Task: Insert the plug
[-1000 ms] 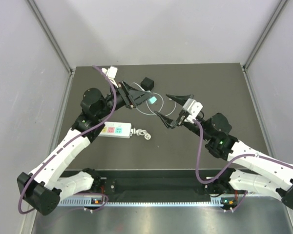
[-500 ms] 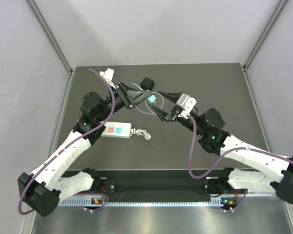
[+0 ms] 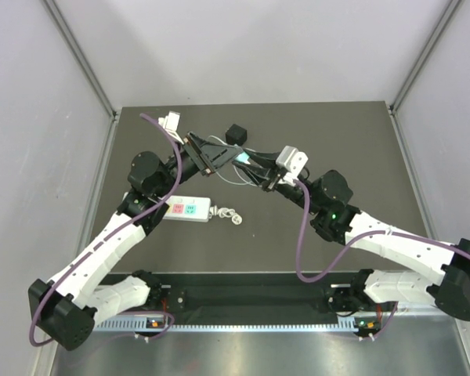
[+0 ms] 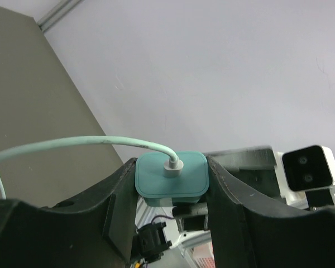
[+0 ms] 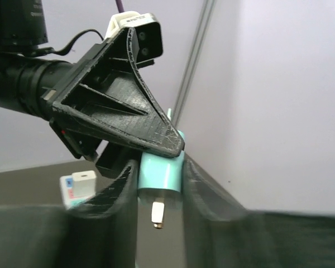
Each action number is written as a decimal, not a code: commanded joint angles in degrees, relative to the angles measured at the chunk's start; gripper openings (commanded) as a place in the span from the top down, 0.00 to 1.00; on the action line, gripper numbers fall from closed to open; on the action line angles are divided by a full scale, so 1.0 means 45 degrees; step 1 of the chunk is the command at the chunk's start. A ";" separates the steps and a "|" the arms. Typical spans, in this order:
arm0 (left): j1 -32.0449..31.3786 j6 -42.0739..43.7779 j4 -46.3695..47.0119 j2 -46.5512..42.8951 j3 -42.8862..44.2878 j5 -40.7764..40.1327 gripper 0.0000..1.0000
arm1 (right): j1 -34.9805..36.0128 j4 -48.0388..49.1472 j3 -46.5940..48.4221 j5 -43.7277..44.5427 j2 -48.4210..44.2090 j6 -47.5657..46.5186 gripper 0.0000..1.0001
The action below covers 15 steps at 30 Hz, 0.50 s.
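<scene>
Left wrist: left gripper (image 4: 171,167) clamped on teal plug (image 4: 156,184), pale wire (image 4: 72,144) leaving its face. Right gripper (image 5: 160,167) fingers flank same plug; gripped too.

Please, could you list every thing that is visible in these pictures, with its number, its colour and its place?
teal plug: one, teal, held above the table, metal prong pointing down
wire: one, pale, leaving the plug's back
black cube: one, black, on the table's far part
power strip: one, white with coloured sockets, beside the left arm
coiled cord: one, white, at the strip's right end
table: one, dark
left gripper: one, black, clamped on the plug
right gripper: one, black, fingers either side of the plug; closed on it
</scene>
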 commanded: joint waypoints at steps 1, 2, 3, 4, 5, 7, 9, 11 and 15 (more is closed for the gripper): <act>0.0010 0.0078 0.0754 -0.0378 0.0234 -0.0008 1.00 | 0.0358 0.0221 0.0655 0.0293 0.0138 -0.0027 0.95; 0.0011 0.0117 0.0618 -0.0320 0.0254 0.0070 1.00 | 0.0378 0.0414 0.0616 0.0431 0.0080 -0.0105 1.00; 0.0011 0.0156 0.0423 -0.0281 0.0331 0.0090 0.97 | 0.0417 0.0571 0.0500 0.0665 0.0041 -0.0145 1.00; -0.0009 0.0175 0.0170 -0.0280 0.0371 0.0032 0.86 | 0.0417 0.0669 0.0344 0.0764 -0.0037 -0.0164 1.00; -0.0009 0.0253 -0.0239 -0.0338 0.0429 -0.0046 0.72 | 0.0417 0.0747 0.0284 0.0861 -0.0115 -0.0165 1.00; -0.0009 0.0855 -0.0926 -0.0378 0.0605 0.0166 0.43 | 0.0437 0.0496 0.0245 0.1484 -0.0310 -0.0165 1.00; -0.0009 0.1209 -0.1159 -0.0417 0.0722 0.0576 0.34 | 0.0379 -0.0245 0.0342 0.2011 -0.0563 -0.0126 1.00; -0.0009 0.1911 -0.1686 -0.0417 0.0820 0.0889 0.27 | 0.0203 -0.0753 0.0401 0.2171 -0.0720 -0.0010 1.00; 0.0010 0.2986 -0.3131 -0.0261 0.1424 0.1436 0.24 | -0.0653 -0.1962 0.0459 0.2152 -0.1131 0.0458 1.00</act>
